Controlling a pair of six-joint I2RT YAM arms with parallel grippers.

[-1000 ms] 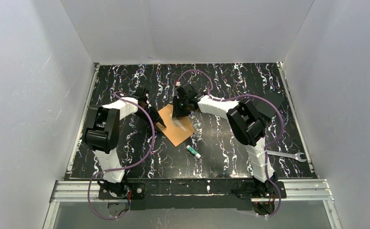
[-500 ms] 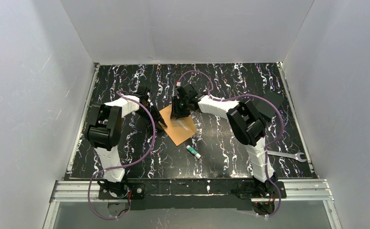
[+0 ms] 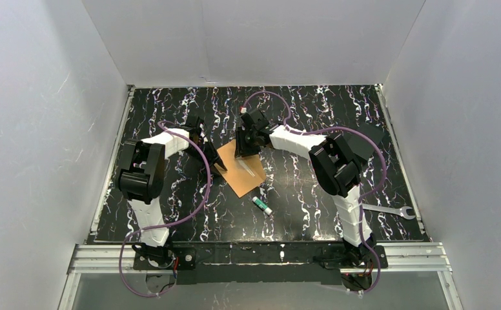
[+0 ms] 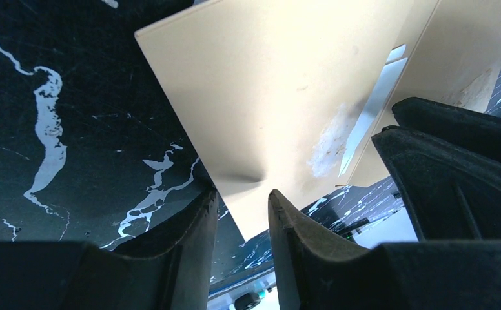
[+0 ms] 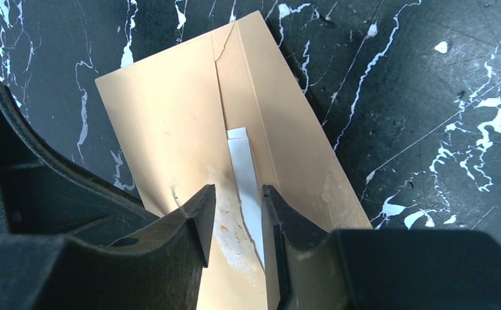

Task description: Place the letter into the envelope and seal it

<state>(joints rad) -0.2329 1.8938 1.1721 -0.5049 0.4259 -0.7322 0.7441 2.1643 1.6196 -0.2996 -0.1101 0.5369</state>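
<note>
The envelope lies at the middle of the surface, with the left hand straddling its left edge and the right hand over its far part, both narrowly parted.

envelope end behind fingers

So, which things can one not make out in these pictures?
- The letter: visible in no view; whether it is inside the envelope cannot be told, as the paper would hide it.
- Left wrist view: whether the left gripper pinches the envelope corner; contact unclear.
- Right wrist view: the lower end of the white strip, hidden behind the right gripper.
- Top view: both fingertips, too small.
</note>
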